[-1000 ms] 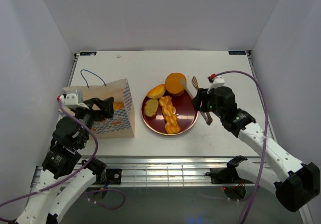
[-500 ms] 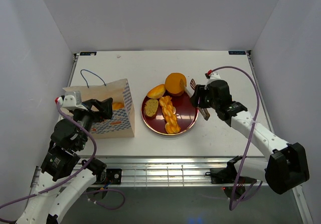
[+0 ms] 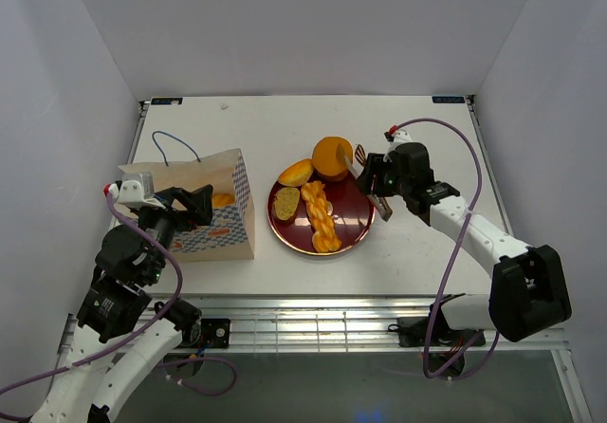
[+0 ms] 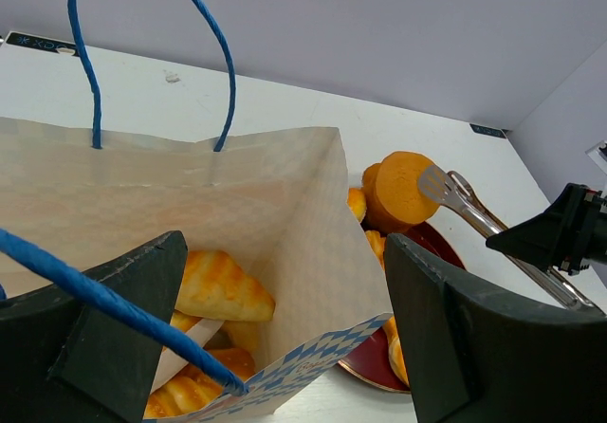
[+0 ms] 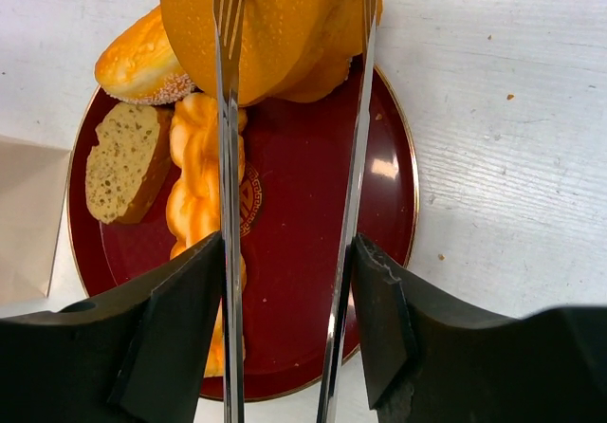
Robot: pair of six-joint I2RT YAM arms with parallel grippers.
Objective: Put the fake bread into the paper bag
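Fake bread [image 3: 321, 219] lay in two places. A round bun [image 3: 332, 157], a braided stick [image 5: 194, 172], a brown-faced slice [image 5: 123, 162] and a small oval loaf [image 5: 140, 58] sat on the dark red plate [image 5: 384, 219], and more golden pieces [image 4: 223, 288] already lay inside the paper bag [image 3: 226, 226].

The step in hand looked like the pick-up of the round bun. The right gripper [image 5: 285, 262] was clamped on a pair of metal tongs [image 5: 228, 138], its fingers pressing the two arms from outside. Those arms straddled the bun at the plate's far rim, one on each side, though I could not tell whether they already pinched it. The right arm reached forward and inward from the table's right side, its wrist turned toward the plate.

The next move called for a firmer squeeze — the bun looked likely to slip — then a lift clear of the plate and a carry leftward to the bag's mouth.

The left gripper [image 4: 285, 252] stood wide apart at the bag's near edge (one finger seemingly inside the mouth, one outside), probably holding it open. Its arm was bent over the bag.
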